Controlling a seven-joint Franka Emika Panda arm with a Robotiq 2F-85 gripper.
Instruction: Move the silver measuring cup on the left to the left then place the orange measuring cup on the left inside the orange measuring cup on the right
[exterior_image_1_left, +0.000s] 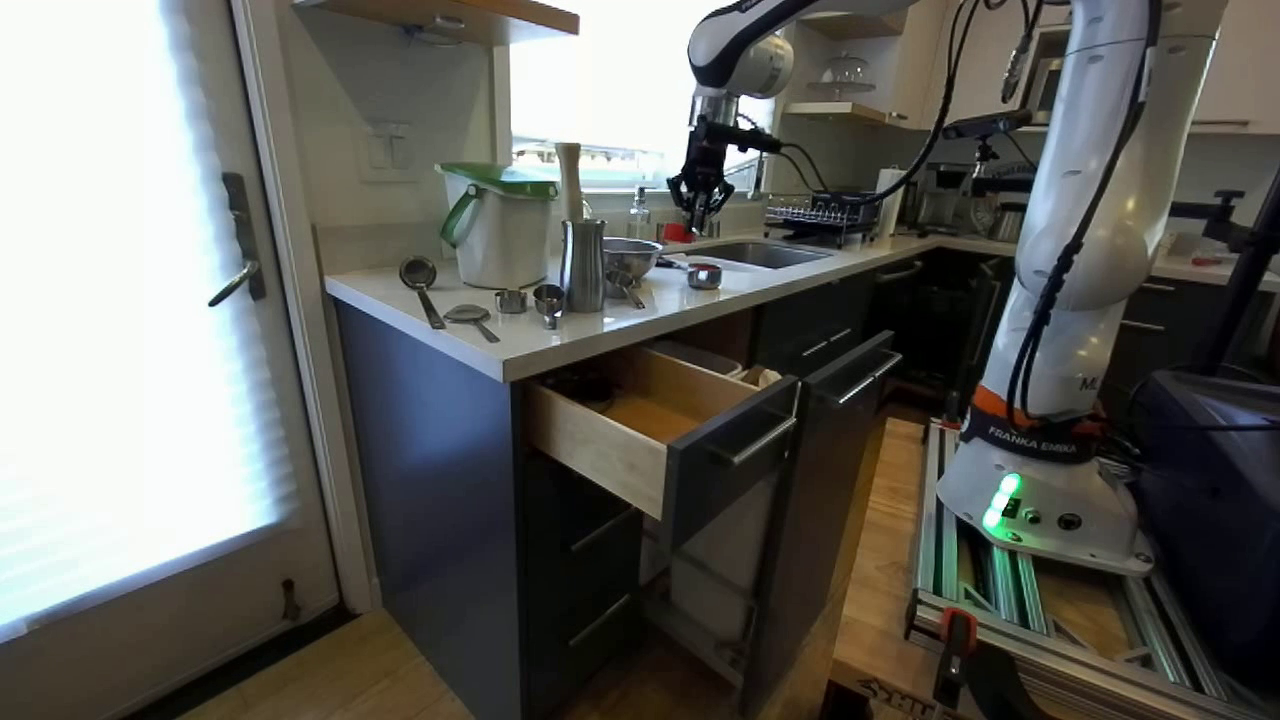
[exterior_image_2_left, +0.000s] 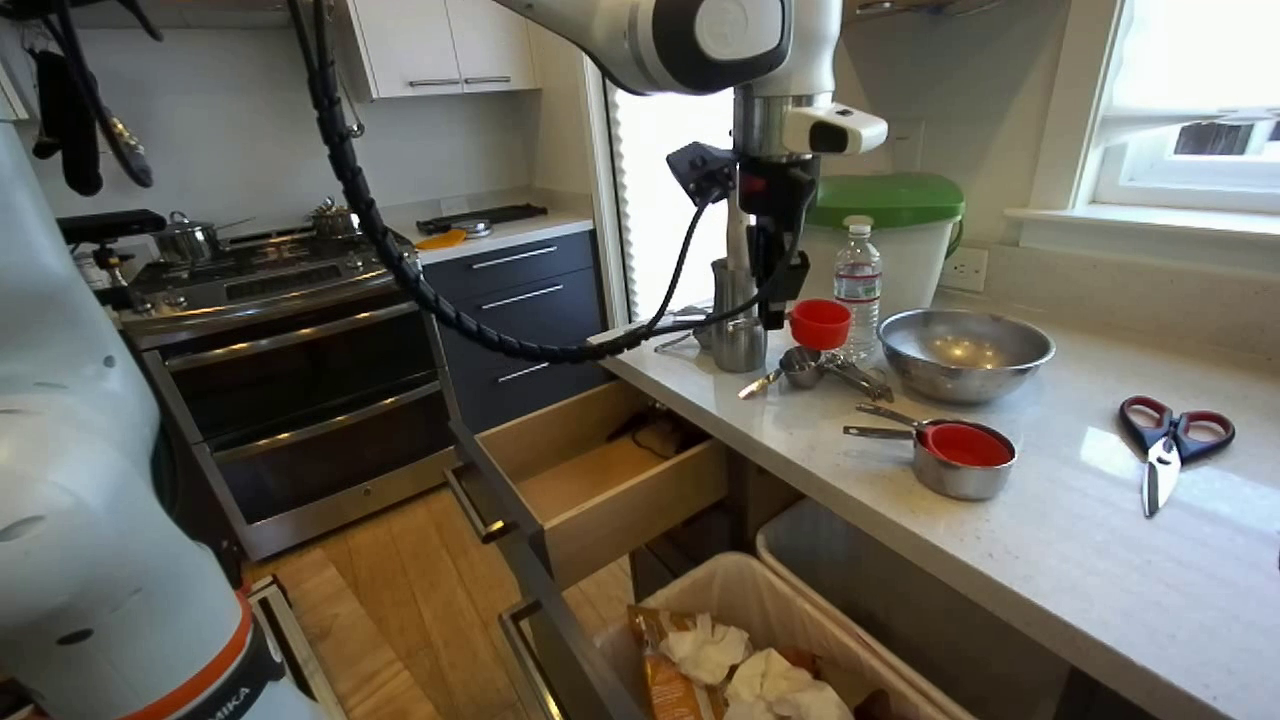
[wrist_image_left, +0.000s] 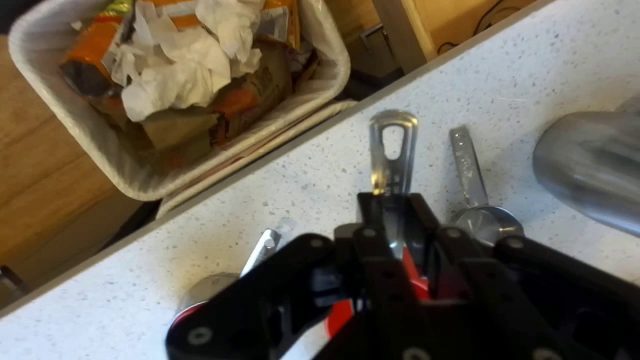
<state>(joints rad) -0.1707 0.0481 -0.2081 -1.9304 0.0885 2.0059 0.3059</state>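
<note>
Along the worktop (exterior_image_2_left: 1080, 560), you look to be in the second step, the nesting, and it is not yet done; for the task's orange, read red. Your hand (wrist_image_left: 393, 206) is closed, with a load in its grip. A wide silver cup (exterior_image_2_left: 962, 480) on the worktop has the receiving red cup (exterior_image_2_left: 968, 443) inside it, well apart from your load: the held red cup (exterior_image_2_left: 820, 325), which hangs above the worktop. Lower down sits the loose silver cup (exterior_image_2_left: 801, 368); its shift looks finished, though with other silver cups (exterior_image_1_left: 511, 302) about, you can't be sure. What your hand pinches is the held red cup's slotted handle (wrist_image_left: 399, 172). Next, you need to bring the load across, centre it over the receiving red cup, lower it level and let go only once it seats.

Hard to see: the steel tumbler (wrist_image_left: 595, 167) runs off the wrist view's right edge, blurred. There, your hand hides most of the wide silver cup and nearly all of the held red cup. In an exterior view, a metal piece (exterior_image_2_left: 858, 378) beside the loose silver cup may be another handle; you can't make it out.
</note>
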